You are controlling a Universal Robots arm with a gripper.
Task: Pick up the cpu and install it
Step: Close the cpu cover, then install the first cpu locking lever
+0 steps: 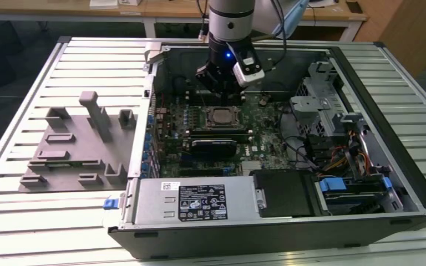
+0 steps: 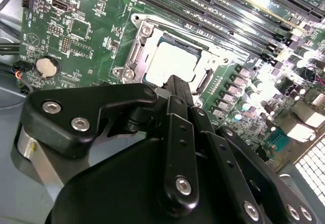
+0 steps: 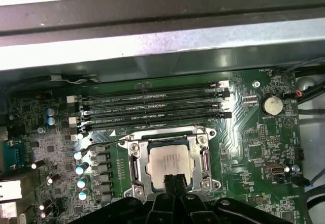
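so my fingers (image 3: 168, 184) are pinched together on nothing, tips right above the cpu (image 3: 170, 162), which lies flat inside the socket frame (image 3: 134, 164), looks seated to me

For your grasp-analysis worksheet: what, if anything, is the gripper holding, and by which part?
Nothing: the gripper is shut and empty above the cpu, which lies flat in its socket.

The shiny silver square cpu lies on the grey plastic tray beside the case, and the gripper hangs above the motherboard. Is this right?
No. The shiny silver square cpu lies in the metal-framed socket on the green motherboard, as the first wrist view shows; the gripper does hang above the motherboard.
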